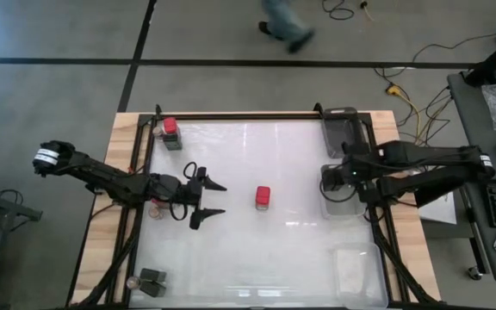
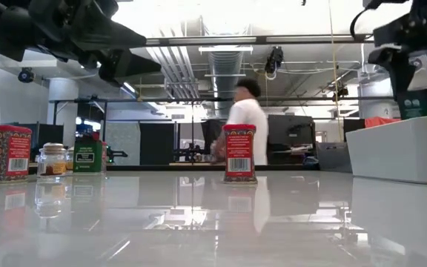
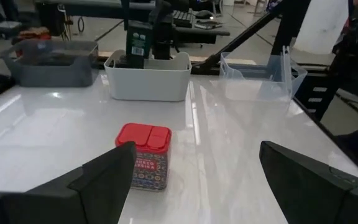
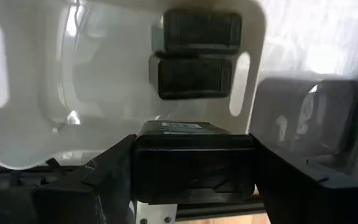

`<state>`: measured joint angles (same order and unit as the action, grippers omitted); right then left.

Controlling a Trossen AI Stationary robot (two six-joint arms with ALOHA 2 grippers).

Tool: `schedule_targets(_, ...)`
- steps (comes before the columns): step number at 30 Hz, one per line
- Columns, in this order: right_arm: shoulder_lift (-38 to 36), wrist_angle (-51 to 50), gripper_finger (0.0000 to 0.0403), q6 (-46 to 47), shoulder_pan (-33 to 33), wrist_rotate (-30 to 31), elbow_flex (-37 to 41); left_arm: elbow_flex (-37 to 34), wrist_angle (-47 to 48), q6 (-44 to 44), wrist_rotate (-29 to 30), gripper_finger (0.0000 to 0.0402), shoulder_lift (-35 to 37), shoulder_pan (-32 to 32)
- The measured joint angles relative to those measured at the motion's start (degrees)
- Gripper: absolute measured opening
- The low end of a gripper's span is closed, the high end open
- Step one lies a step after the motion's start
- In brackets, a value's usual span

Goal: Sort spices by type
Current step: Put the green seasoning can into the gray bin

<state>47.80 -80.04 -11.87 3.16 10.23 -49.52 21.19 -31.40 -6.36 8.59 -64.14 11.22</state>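
A red spice tin (image 1: 263, 197) stands upright at the table's middle. My left gripper (image 1: 214, 199) hovers open just left of it, level and pointing at the tin (image 3: 143, 155), touching nothing. At the right, my right gripper (image 1: 341, 182) is shut on a dark spice block (image 4: 194, 165) over the white bin (image 1: 327, 207). Two more dark blocks (image 4: 196, 53) lie in the bin. In the left wrist view, the bin wall (image 3: 148, 78) hides the lower end of the held block (image 3: 138, 38). My right gripper pinches the dark block by two opposite sides (image 4: 143, 168), one finger on each. The fingers come from above, pointing steeply down. The block hangs upright below them over the white bin; I cannot tell whether its lower end touches anything.
A red tin (image 1: 170, 131) with a small jar stands at the far left. A jar (image 1: 155, 207) stands under my left arm. A dark block (image 1: 152, 279) and a jar stand at the near left. A grey bin (image 1: 341, 127) and a clear bin (image 1: 356, 267) flank the white one. A person passes beyond the table.
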Motion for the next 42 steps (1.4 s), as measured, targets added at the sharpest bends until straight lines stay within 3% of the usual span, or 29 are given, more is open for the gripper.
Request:
schedule_targets(4,0.0,1.8,0.0273,-2.0,3.0,-0.7,0.9,0.0,-0.1,1.2,0.1,0.0327,0.0,-0.4)
schedule_targets(14,3.3,5.6,0.0278,-4.7,11.3,-9.4,1.0,0.0,-0.4,1.2,0.0,0.0327,0.0,-0.6)
schedule_targets(31,3.7,8.1,0.0276,-6.2,17.7,-10.3,1.3,0.0,-0.4,1.4,-0.1,0.0327,-0.4,-0.6)
schedule_targets(42,3.7,8.5,0.0282,-4.5,18.6,-13.3,6.4,0.0,-0.8,1.7,-0.1,0.0327,-0.8,-0.6)
